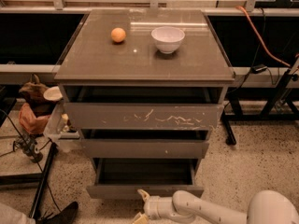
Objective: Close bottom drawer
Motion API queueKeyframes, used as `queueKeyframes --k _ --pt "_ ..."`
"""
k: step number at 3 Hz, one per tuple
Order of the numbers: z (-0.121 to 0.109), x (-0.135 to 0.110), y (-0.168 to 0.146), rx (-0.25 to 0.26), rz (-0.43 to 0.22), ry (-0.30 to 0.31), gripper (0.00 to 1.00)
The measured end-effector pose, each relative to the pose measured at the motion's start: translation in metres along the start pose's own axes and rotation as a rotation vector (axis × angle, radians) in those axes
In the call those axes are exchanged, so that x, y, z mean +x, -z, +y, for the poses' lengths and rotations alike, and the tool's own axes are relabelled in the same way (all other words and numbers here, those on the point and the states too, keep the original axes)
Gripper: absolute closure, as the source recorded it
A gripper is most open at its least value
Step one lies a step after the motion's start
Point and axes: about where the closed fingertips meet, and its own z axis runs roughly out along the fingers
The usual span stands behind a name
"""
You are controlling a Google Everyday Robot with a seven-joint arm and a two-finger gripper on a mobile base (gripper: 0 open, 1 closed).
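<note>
The bottom drawer point(145, 191) is the lowest of three in a grey-brown cabinet. It stands partly pulled out, with a plain flat front and a dark tray point(145, 171) inside. My gripper point(141, 205) is at the bottom centre of the camera view, at the end of my white arm point(196, 209). It sits just in front of the drawer front, near its middle. One cream fingertip point(143, 194) points up at the drawer's lower edge; the other is low at the frame edge. The fingers are spread and hold nothing.
The top drawer point(142, 115) with white scratches and the middle drawer point(145, 148) also stand slightly out. An orange ball point(118, 34) and a white bowl point(167, 39) sit on the cabinet top. Clutter and cables point(37, 115) lie at the left; a black stand's legs point(261, 111) are at the right.
</note>
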Motion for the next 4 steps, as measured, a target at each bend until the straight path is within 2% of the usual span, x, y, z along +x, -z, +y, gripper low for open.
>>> queueKeyframes --k 1,2,3,4 --pt "-0.019 0.006 -0.017 -0.008 -0.014 0.011 0.00" --pt "-0.030 0.005 -0.019 0.002 -0.015 0.021 0.00" --pt "-0.084 -0.009 -0.020 0.074 -0.009 0.078 0.00" --pt "-0.084 -0.009 -0.020 0.074 -0.009 0.078 0.00"
